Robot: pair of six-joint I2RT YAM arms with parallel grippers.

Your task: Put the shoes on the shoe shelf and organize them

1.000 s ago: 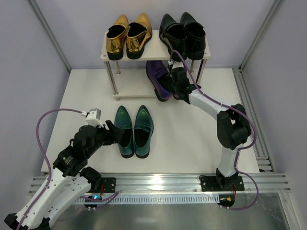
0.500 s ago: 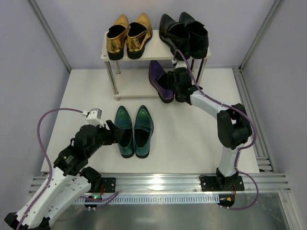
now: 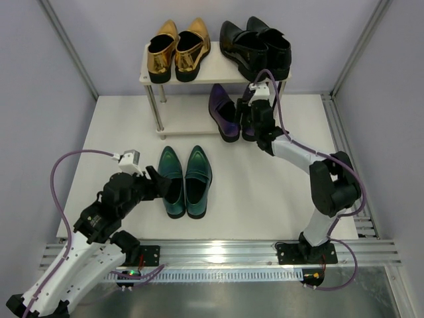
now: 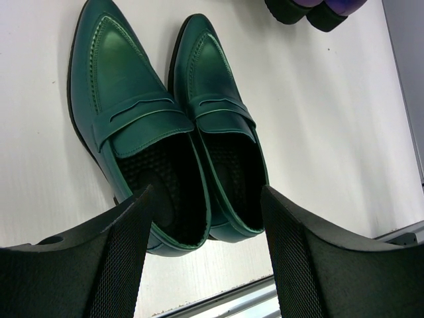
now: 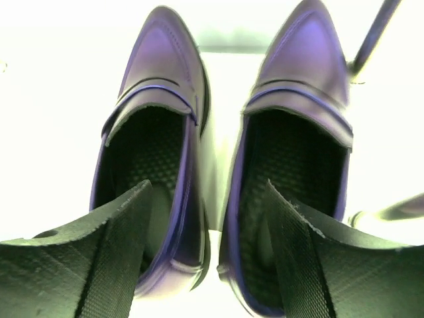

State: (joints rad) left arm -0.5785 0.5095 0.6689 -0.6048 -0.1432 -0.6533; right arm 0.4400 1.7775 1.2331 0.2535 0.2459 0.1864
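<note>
On the shoe shelf (image 3: 149, 75) the gold pair (image 3: 177, 48) and the black pair (image 3: 255, 45) stand on the top board. The purple pair (image 3: 225, 114) rests at the right of the lower board, toes pointing in. My right gripper (image 3: 256, 120) hovers at their heels, open. In the right wrist view its fingers straddle the inner walls of the two purple shoes (image 5: 156, 126) without touching them. The teal pair (image 3: 186, 179) lies on the table. My left gripper (image 4: 205, 255) is open just behind the teal heels (image 4: 192, 225), holding nothing.
The left half of the lower board (image 3: 182, 122) is bare. Thin metal shelf posts (image 5: 371, 33) stand close to the purple shoes. A metal rail (image 3: 225, 252) runs along the near table edge. A purple cable (image 3: 59, 179) loops beside the left arm.
My right gripper has opened and let go of the purple pair, which settled on the lower board. It drew back slightly to the right. The left arm stayed still.
</note>
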